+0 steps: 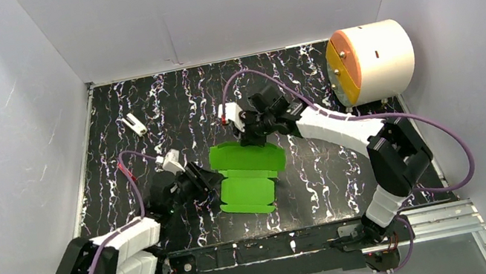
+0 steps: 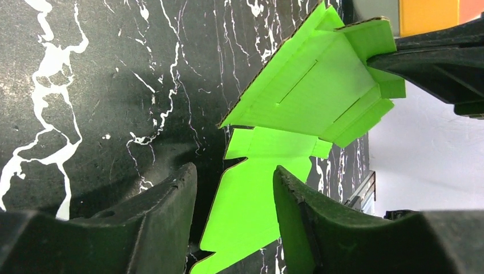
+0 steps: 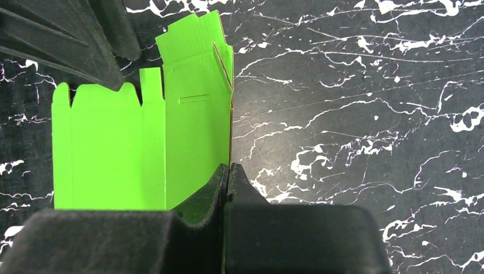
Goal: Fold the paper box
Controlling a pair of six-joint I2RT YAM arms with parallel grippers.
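Note:
The paper box (image 1: 248, 174) is a bright green die-cut card sheet, partly folded, in the middle of the black marbled table. Its far panel is lifted off the table while the near part lies flat. My right gripper (image 1: 252, 135) is shut on the edge of the lifted panel (image 3: 197, 123) and holds it upright. My left gripper (image 1: 211, 180) is open at the sheet's left edge; the flat green card (image 2: 251, 200) shows between its fingers without touching them. The raised panel (image 2: 319, 91) with a slot shows beyond, held by the right gripper's fingers (image 2: 434, 63).
A large white cylinder with an orange-yellow face (image 1: 370, 62) lies at the back right. A small white object (image 1: 135, 124) lies at the back left. White walls close the table on three sides. A metal rail (image 1: 435, 218) runs along the near edge.

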